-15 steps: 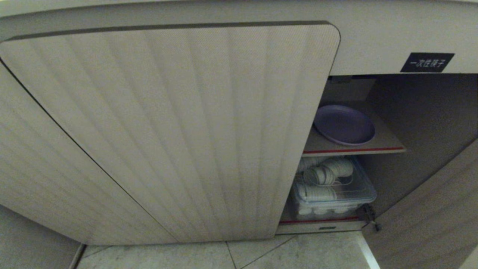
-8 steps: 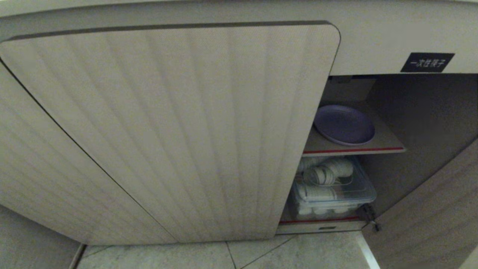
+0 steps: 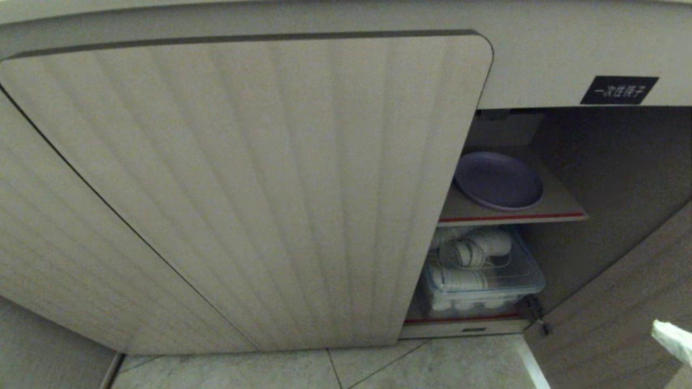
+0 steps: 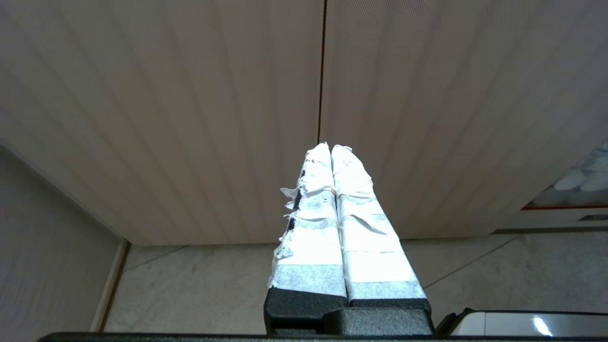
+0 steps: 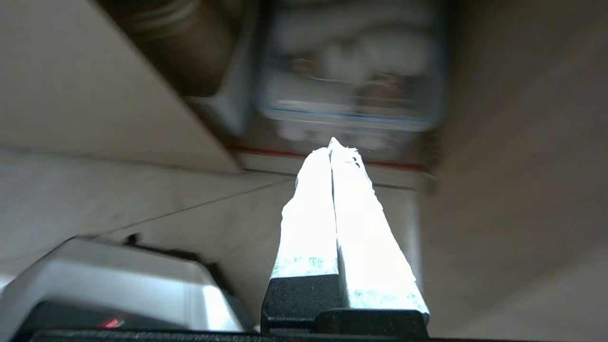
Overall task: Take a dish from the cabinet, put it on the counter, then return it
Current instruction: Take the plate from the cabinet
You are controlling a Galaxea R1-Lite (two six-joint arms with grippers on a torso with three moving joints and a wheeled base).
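Lavender dish (image 3: 498,180) on shelf, well above right gripper (image 3: 673,337)

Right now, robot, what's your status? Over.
Right gripper shut, empty, low before the open cabinet. Left gripper shut, parked facing ribbed beige door. Round lavender plastic plate on red-edged shelf. Nothing blocking it.

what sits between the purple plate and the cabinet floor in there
In the head view, under the dish comes its red-edged shelf, then a clear lidded bin of white crockery resting on the cabinet's bottom ledge.
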